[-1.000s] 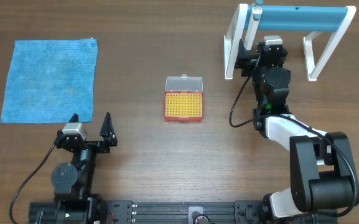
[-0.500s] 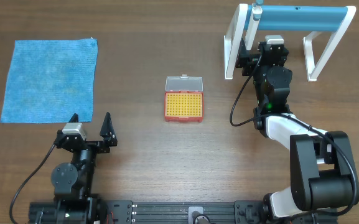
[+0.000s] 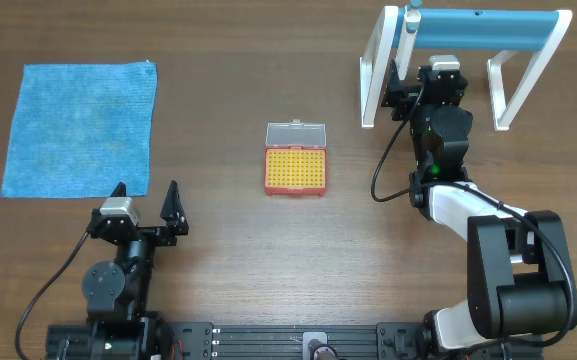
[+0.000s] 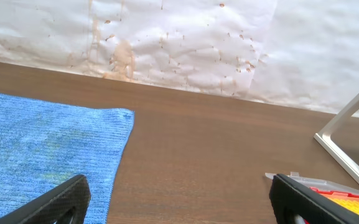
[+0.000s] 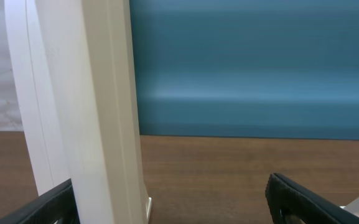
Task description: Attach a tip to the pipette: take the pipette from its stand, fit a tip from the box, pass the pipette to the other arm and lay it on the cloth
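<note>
R hand point(image 3: 420, 85) spread at stand point(image 3: 478, 28), L hand point(image 3: 146, 192) spread nr cloth point(image 3: 78, 125)

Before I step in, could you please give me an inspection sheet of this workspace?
Surface: brown wooden table, bare between the items.
Job's things: blue cloth lying flat at the far left; tip box in the middle, lid open, yellow tips showing; white stand with a blue bar at the far right.
Clutter: nothing seen.
Grippers: left gripper open, near its base, beside the cloth's near corner; right gripper open, close to the stand's white leg.
Cables: a black cable loops along the left arm, another along the right.
Surroundings: stained white wall behind the table.
</note>
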Controlling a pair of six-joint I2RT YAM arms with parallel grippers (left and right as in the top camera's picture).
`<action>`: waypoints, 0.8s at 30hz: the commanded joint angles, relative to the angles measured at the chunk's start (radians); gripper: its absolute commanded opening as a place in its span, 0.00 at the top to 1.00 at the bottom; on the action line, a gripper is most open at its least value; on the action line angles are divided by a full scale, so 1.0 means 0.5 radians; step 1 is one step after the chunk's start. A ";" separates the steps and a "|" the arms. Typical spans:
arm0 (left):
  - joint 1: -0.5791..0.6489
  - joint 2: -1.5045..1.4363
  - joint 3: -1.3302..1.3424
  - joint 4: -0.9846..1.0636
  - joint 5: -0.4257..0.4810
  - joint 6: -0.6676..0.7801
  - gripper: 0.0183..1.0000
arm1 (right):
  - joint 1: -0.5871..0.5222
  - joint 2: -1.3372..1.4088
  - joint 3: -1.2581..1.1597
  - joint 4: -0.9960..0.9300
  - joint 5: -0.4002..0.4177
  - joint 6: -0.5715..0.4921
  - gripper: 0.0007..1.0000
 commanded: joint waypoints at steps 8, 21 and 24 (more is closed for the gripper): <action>-0.007 -0.011 -0.005 -0.008 0.036 0.024 0.07 | -0.007 0.125 0.159 0.011 0.003 -0.029 0.10; -0.007 -0.011 -0.005 -0.008 0.036 0.024 0.07 | -0.005 0.172 0.185 0.014 -0.021 -0.025 0.90; -0.007 -0.011 -0.005 -0.008 0.036 0.024 0.07 | -0.003 0.172 0.185 0.060 -0.072 0.011 0.92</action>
